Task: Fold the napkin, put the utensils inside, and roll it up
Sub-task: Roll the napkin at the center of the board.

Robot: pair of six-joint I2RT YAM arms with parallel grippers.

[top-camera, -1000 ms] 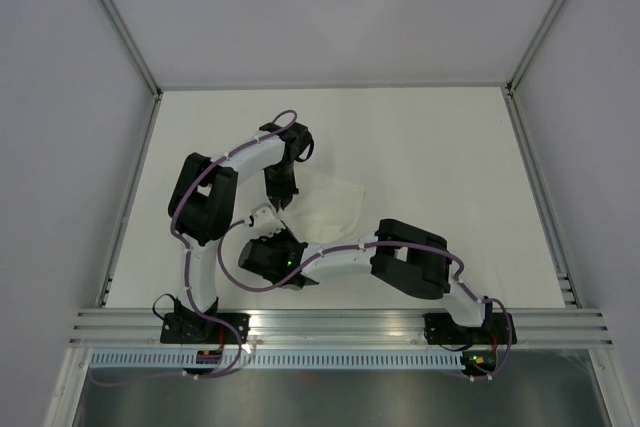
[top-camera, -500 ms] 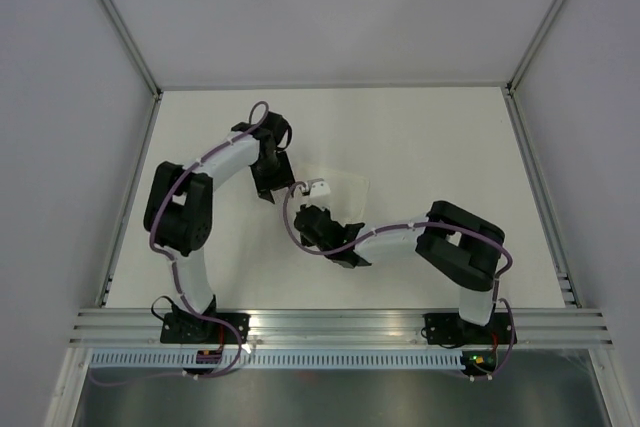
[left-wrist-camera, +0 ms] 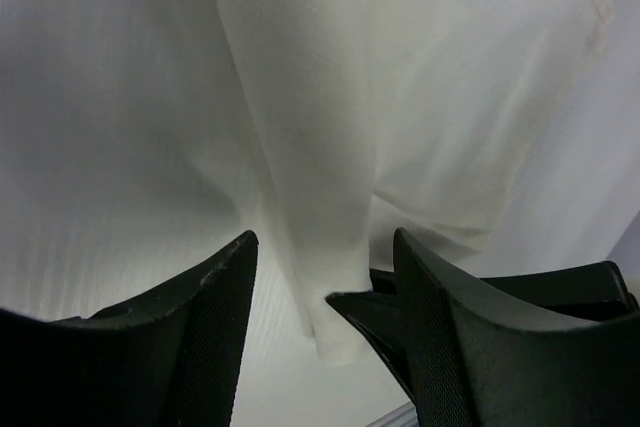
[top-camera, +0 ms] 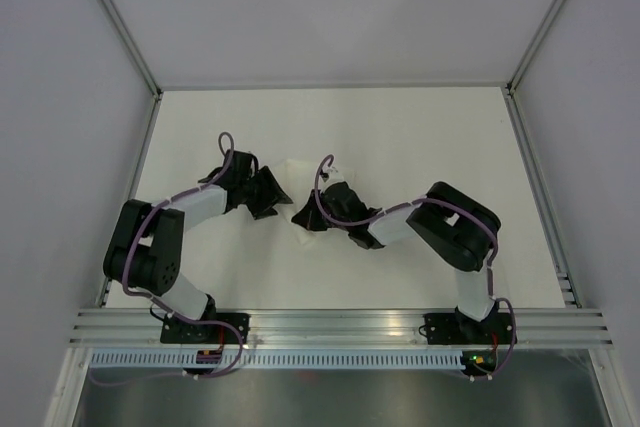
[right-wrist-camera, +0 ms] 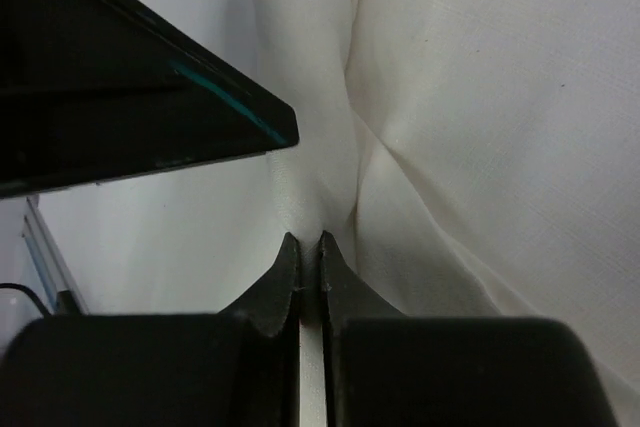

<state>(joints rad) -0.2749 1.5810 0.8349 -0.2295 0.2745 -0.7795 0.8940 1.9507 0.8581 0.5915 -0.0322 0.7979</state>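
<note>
Hovering just left of the napkin (left-wrist-camera: 300, 127), the left gripper (top-camera: 270, 197) has its jaws spread and holds nothing, with cloth straight ahead of its tips. The napkin lies bunched between both arms, its ridge running roughly near to far. On the napkin's left edge, the right gripper (right-wrist-camera: 305, 239) is pressed together, pinching a fold. Left is the free one; I judge its next grab lies dead ahead. No utensils show.
</note>
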